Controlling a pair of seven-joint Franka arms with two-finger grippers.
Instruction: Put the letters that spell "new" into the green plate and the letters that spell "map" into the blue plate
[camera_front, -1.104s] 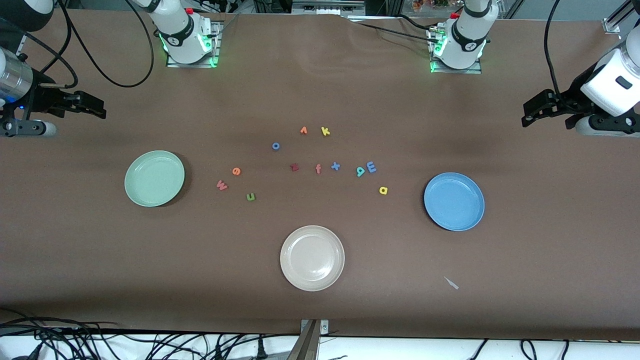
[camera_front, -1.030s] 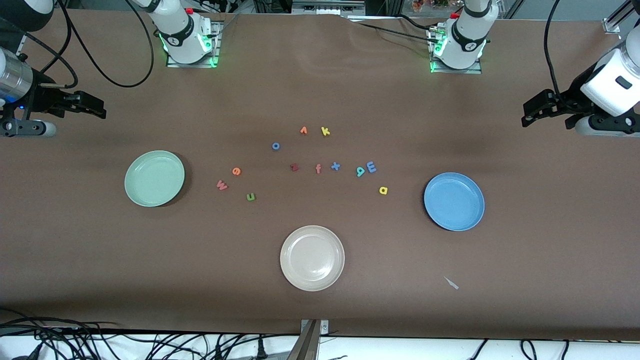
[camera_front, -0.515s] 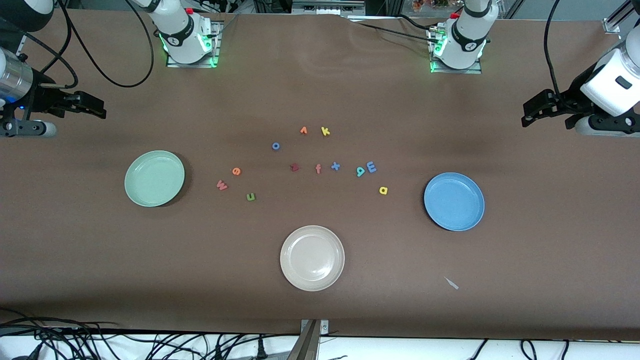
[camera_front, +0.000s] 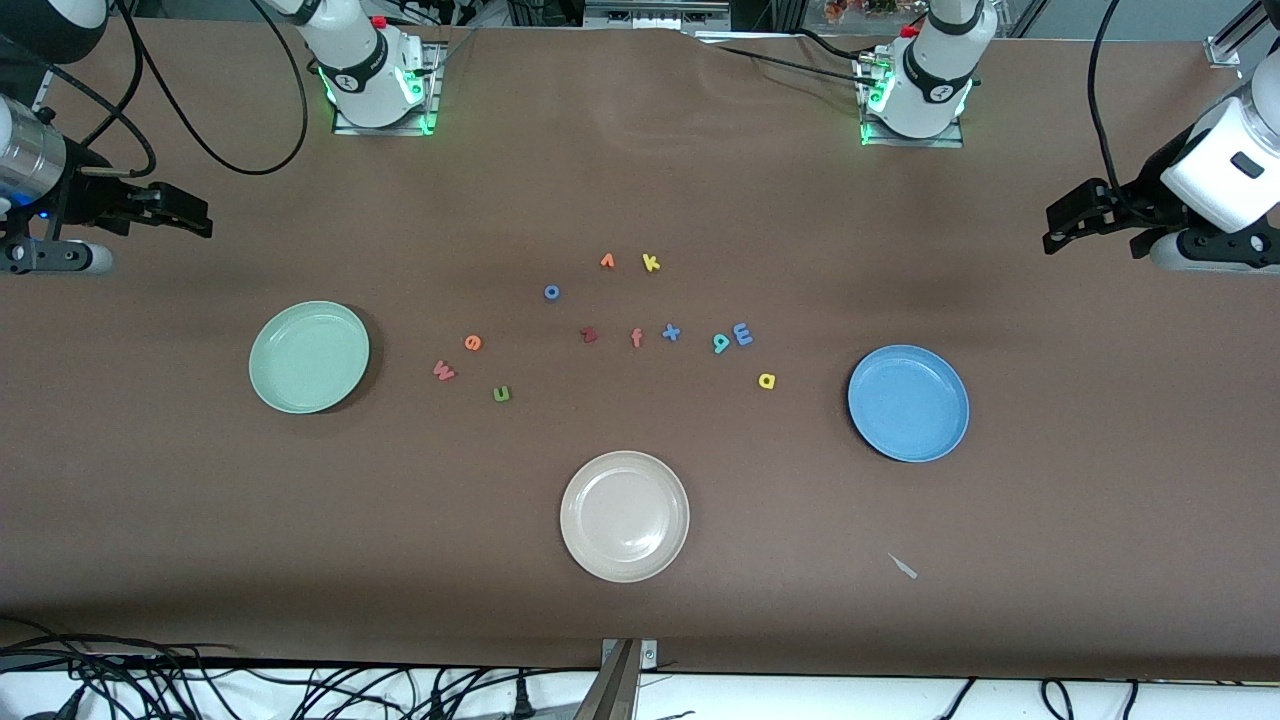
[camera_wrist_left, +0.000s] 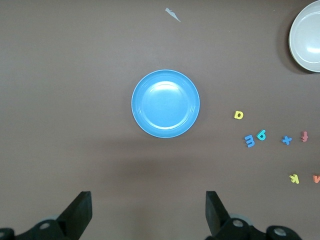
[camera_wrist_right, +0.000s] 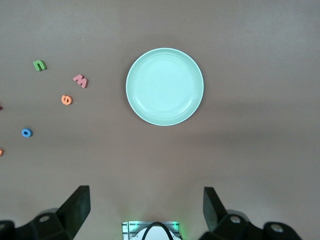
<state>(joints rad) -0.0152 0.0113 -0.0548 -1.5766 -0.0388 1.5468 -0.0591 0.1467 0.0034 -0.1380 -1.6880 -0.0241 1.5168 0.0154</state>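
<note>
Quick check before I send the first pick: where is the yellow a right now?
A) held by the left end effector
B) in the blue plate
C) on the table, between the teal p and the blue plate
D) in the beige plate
C: the yellow a lies flat on the table, nearer the front camera than the teal p, toward the blue plate but apart from its rim.

Green n (camera_front: 502, 394), orange e (camera_front: 473, 343), pink w (camera_front: 444, 371) beside empty green plate (camera_front: 309, 357); m (camera_front: 742, 334), a (camera_front: 767, 380), p (camera_front: 721, 343) near blue plate (camera_front: 908, 403).
</note>
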